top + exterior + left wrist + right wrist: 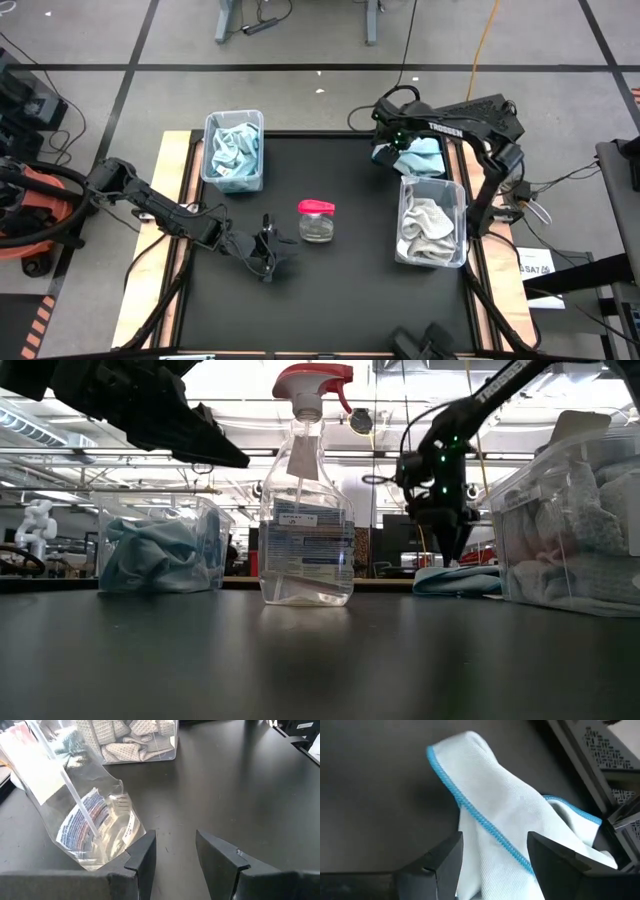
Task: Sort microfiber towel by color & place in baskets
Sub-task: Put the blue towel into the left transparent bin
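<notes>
Right gripper (492,857) of ours hangs point-down at the far right corner of the black counter (330,280), its fingers spread to either side of a crumpled light-blue microfiber towel with a brighter blue stitched edge (505,815); we cannot tell whether the fingers touch the cloth. That towel lies on the counter just beyond the right-hand clear rectangular plastic basket (460,205), which holds grey-white waffle-textured towels (428,228). On the far left of the counter stands the second clear plastic basket (210,150), filled with bunched light-blue towels (235,152). Between the two baskets, near the middle, stands a clear plastic spray bottle with a red-pink trigger head (305,490), with a little liquid at its bottom. Our left gripper (175,855) hovers well above the counter just beside the bottle on its left, fingers spread and holding nothing, well apart from both baskets.
</notes>
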